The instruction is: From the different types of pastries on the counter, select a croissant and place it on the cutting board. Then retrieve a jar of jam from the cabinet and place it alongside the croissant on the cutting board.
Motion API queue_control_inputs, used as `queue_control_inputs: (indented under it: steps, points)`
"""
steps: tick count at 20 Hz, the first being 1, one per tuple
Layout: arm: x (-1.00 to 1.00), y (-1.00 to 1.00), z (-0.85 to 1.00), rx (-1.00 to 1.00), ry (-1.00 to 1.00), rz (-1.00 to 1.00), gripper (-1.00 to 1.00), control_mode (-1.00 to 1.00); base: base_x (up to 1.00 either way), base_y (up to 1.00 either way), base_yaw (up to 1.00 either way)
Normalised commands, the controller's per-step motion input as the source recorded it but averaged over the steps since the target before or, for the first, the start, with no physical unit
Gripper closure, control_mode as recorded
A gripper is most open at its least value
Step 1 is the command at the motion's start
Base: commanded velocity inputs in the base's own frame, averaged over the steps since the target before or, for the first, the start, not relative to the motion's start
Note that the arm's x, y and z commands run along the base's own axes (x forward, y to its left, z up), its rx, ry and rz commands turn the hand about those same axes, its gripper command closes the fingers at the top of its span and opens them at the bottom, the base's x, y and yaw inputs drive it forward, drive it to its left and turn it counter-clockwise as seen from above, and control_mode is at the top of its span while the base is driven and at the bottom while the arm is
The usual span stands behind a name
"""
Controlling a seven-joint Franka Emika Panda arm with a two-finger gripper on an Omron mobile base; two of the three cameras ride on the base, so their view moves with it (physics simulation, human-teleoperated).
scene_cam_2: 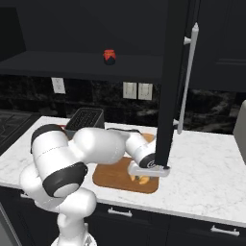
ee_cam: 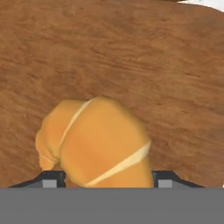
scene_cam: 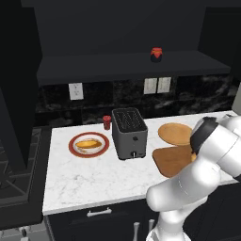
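Note:
The croissant (ee_cam: 94, 142), a stubby golden-orange lump, sits between my fingertips (ee_cam: 165, 178) right over the brown wooden cutting board (ee_cam: 131, 52). My gripper (scene_cam_2: 144, 174) is shut on the croissant (scene_cam_2: 139, 179), down at the cutting board (scene_cam_2: 113, 175) near its right end. I cannot tell whether the croissant touches the wood. The jar of jam (scene_cam: 156, 54), dark with a red top, stands on the long shelf of the black cabinet (scene_cam: 94, 70). It is the same jar of jam (scene_cam_2: 109, 56) in the right base view. The arm hides part of the cutting board (scene_cam: 169, 160).
A toaster (scene_cam: 129, 132) stands mid-counter, a red cup (scene_cam: 107, 122) by its back left corner. To its left, a red-rimmed plate (scene_cam: 74, 147) holds a golden-orange oval pastry (scene_cam: 88, 143). A round tan plate (scene_cam: 175, 133) lies behind the board. An open black cabinet door (scene_cam_2: 172, 81) hangs just right of my hand.

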Motion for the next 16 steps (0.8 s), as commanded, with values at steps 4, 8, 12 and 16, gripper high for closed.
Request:
queue_control_inputs:
  steps: [4, 8, 12, 16]
  points:
    - [-0.15, 0.09, 0.14, -0.01, 0.00, -0.06, -1.00, -1.00, 0.00, 0.00, 0.00]
    - [-0.24, 0.17, 0.36, -0.05, 0.00, -0.05, -1.00, -1.00, 0.00, 0.00, 0.00]
    - [-0.09, 0.41, 0.30, -0.07, 0.00, -0.02, -1.00, -1.00, 0.00, 0.00, 0.00]
    - [0.00, 0.65, 0.03, -0.09, 0.00, -0.02, -1.00, -1.00, 0.00, 0.00, 0.00]
